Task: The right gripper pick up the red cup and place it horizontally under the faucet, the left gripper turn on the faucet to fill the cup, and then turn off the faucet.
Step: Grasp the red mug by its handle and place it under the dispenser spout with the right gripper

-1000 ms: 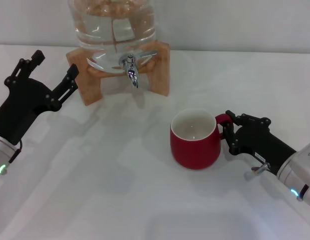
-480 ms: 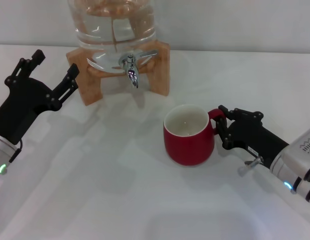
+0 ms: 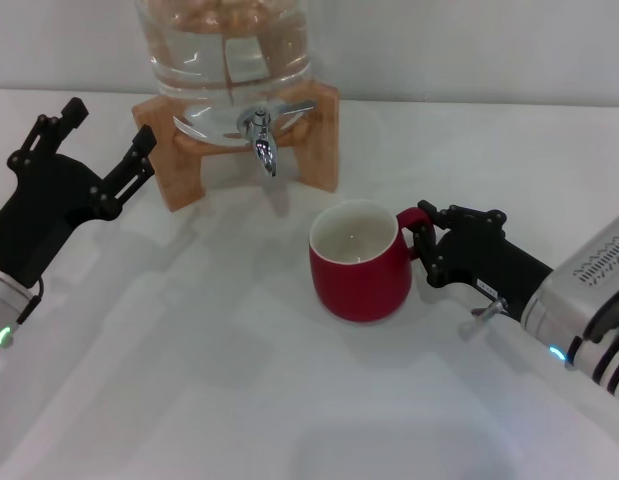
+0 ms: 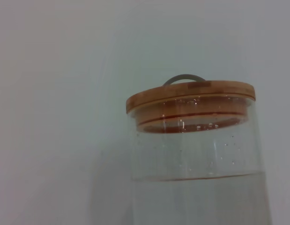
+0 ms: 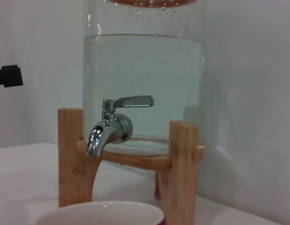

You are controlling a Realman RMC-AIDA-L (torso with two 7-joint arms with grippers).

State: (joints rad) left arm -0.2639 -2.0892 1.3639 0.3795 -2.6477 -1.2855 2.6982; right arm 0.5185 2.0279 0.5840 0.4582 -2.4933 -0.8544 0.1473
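Cup orientation first: the red cup [image 3: 360, 262] is held nearly upright just above the white table [image 3: 239, 400], mouth facing up, with its red loop handle pointing toward the robot's right. Its cream-white inside looks empty. It is in front of the wooden stand [image 3: 179, 165], a little to the right of the spout and not beneath it.

Holding it is the right gripper [image 3: 425, 252], whose black fingers are clamped on the handle; the arm reaches in from the right side of the table. In the right wrist view only the pale rim of the cup [image 5: 100, 216] shows at the lower edge.

Behind the cup, the faucet [image 3: 261, 135] juts forward from the glass jar [image 3: 224, 45], its spout turned down and its lever lying roughly level, pointing to one side in the right wrist view [image 5: 114, 123]. The jar rests in the wooden stand and holds clear water to a level well up its wall [image 5: 142, 89]. From the left wrist view, a wooden lid [image 4: 190, 96] with a metal loop on top closes the jar.

Off to the left of the stand, the left gripper [image 3: 101, 138] is raised above the table with its two fingers spread wide apart, touching nothing.
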